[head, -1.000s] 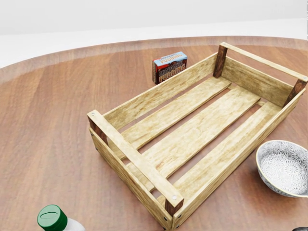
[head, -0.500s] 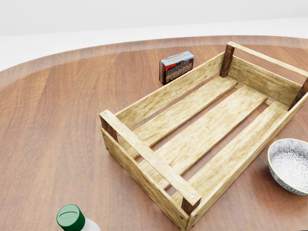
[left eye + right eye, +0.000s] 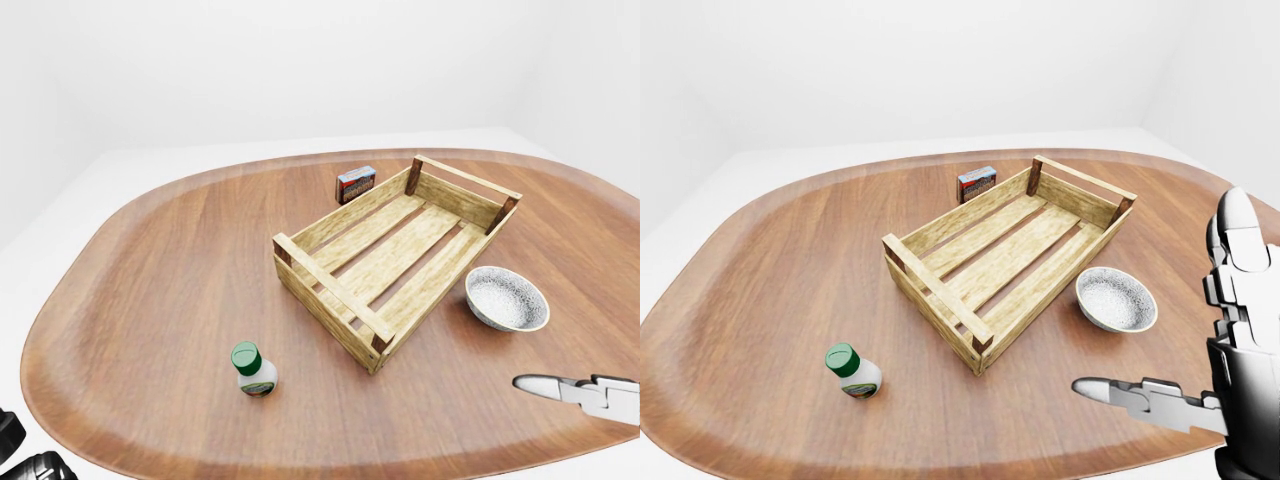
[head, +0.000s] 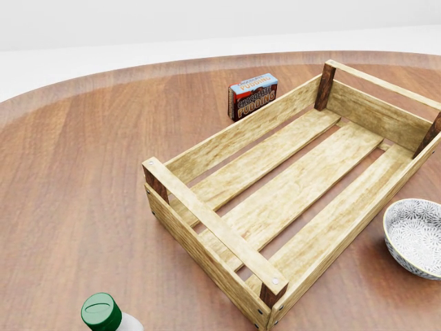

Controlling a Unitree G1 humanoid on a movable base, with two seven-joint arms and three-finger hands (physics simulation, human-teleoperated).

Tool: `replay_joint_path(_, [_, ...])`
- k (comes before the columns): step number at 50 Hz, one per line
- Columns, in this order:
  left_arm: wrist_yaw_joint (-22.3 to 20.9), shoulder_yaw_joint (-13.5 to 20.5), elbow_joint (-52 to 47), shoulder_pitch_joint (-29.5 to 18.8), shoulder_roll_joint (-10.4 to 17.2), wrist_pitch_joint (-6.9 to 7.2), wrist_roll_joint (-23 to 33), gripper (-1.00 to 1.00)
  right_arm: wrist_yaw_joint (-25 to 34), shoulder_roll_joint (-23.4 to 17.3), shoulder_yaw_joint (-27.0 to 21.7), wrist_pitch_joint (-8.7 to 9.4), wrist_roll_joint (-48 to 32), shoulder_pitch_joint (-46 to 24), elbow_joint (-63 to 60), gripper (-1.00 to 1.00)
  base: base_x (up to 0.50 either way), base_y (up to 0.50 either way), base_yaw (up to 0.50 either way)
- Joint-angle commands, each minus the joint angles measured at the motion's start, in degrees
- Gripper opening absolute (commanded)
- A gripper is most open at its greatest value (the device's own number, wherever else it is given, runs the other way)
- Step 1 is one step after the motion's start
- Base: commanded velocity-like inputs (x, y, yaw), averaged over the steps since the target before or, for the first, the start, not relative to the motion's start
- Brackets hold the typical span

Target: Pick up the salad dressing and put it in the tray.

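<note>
One small salad dressing [image 3: 255,370] bottle stood upright near-left of the tray [image 3: 392,255] on the surface [image 3: 160,270], probably light, stiff and slick, best gripped round its body below the green cap; the right hand [image 3: 1225,350], fingers spread, held nothing.

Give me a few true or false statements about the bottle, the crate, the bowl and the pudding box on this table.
1. The salad dressing stands upright on the table, outside the tray. True.
2. The tray holds the bowl. False: the tray is empty; the bowl sits on the table beside it.
3. The pudding box stands outside the tray's far wall. True.
4. The right hand grips the dressing. False: it is open, far from the bottle.
</note>
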Motion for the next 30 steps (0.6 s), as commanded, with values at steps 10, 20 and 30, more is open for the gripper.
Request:
replay_joint_path(10, [-0.1,-0.2,0.5,0.0,0.0,0.0,0.1,1.0,-0.1,2.9,3.5,0.0,-2.1,-1.9,0.0,1.0,0.0,0.0,0.0])
replay_joint_path(20, [-0.2,0.2,0.1,0.2,0.0,0.0,-0.1,1.0,-6.6,-4.4,30.7,0.0,-17.7,-19.3,7.2,1.0,0.0,0.0,0.0])
replay_joint_path(30, [0.0,0.2,0.4,0.2,0.3,0.0,-0.3,1.0,-0.5,-11.0,41.1,0.0,-28.2,-45.5,27.5,1.0,0.0,0.0,0.0])
